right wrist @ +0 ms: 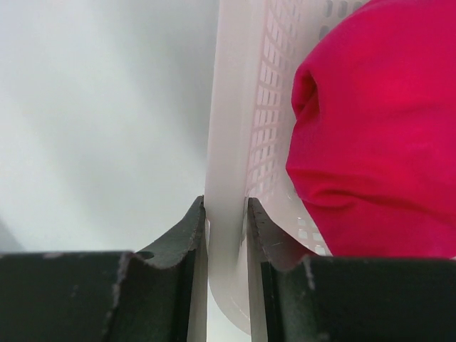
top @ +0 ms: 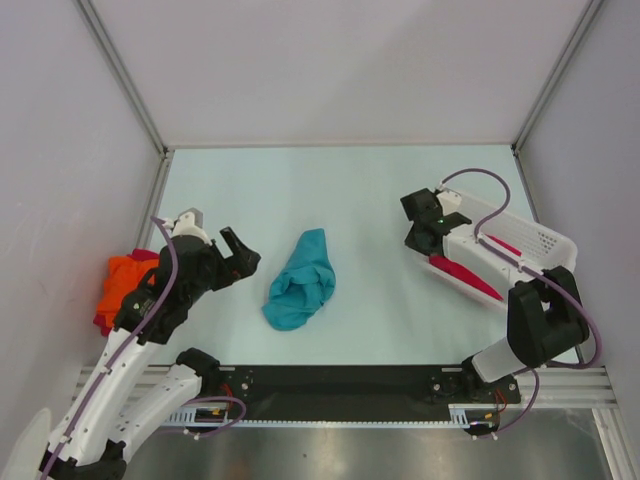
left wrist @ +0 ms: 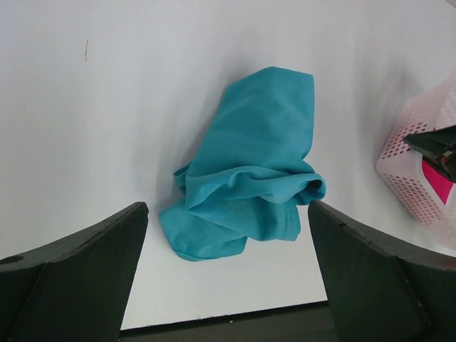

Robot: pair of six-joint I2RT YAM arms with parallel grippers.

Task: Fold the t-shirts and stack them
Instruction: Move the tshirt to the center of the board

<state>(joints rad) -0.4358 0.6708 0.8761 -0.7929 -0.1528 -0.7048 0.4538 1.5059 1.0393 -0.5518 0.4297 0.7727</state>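
Observation:
A crumpled teal t-shirt [top: 300, 280] lies on the table's middle; it also shows in the left wrist view [left wrist: 249, 171]. My left gripper [top: 240, 257] is open and empty, hovering just left of it. A magenta-pink t-shirt [top: 463, 276] lies in the white lattice basket [top: 520, 240] and shows in the right wrist view [right wrist: 377, 135]. My right gripper [top: 425, 228] is shut on the basket's rim [right wrist: 228, 178]. Orange [top: 130, 275] and dark red shirts [top: 104, 322] are bunched at the left table edge.
The basket stands upright at the right of the table, also seen in the left wrist view [left wrist: 420, 164]. Grey walls close in the table on the left, back and right. A black rail [top: 340, 380] runs along the near edge.

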